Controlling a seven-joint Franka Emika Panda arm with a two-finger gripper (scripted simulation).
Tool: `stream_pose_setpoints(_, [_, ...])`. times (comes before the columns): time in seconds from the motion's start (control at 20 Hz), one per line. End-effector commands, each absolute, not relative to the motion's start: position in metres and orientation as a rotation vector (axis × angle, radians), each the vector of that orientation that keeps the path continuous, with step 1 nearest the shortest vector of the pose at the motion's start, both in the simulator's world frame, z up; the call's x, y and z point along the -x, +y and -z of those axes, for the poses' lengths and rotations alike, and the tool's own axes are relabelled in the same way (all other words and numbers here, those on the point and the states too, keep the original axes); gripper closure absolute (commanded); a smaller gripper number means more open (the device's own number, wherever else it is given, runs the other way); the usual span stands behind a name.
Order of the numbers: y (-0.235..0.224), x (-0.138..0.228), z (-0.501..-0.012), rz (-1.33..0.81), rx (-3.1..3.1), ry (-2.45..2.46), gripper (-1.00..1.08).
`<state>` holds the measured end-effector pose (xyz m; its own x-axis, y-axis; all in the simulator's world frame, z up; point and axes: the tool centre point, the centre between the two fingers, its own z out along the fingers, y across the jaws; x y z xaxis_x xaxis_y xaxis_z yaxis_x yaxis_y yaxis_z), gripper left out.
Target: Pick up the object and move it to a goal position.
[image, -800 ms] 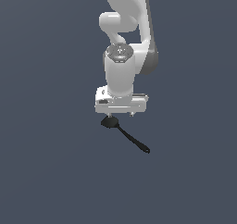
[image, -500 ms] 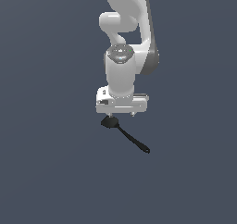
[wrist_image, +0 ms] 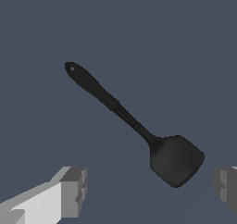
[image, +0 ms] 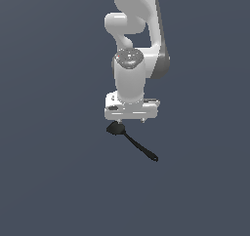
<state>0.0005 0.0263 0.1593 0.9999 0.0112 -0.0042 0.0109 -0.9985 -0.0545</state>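
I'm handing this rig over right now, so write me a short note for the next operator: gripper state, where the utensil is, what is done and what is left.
Gripper: open, holding nothing. The wrist view shows its fingers spread wide apart, clear of the utensil.
Black utensil: lying on the plain grey surface, its rounded head between and just ahead of the fingers. In the exterior view the head sits right under the gripper, with the handle running off toward the exterior view's right.
Done: gripper positioned over the head.
Left: lower, close on the utensil, lift it, and carry it to the goal. No goal marker shows in either view.
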Motion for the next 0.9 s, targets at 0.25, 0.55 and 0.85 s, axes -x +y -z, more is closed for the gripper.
stream_pose_setpoints(0.25, [0.026,-0.002,-0.153,-0.006,3.091,-0.104,-0.92])
stream_pose_setpoints(0.55, [0.027,-0.004,-0.142,-0.005,3.092,-0.275,-0.92])
stream_pose_setpoints(0.85, [0.028,-0.007,-0.125,-0.004,3.072,-0.534,-0.92])
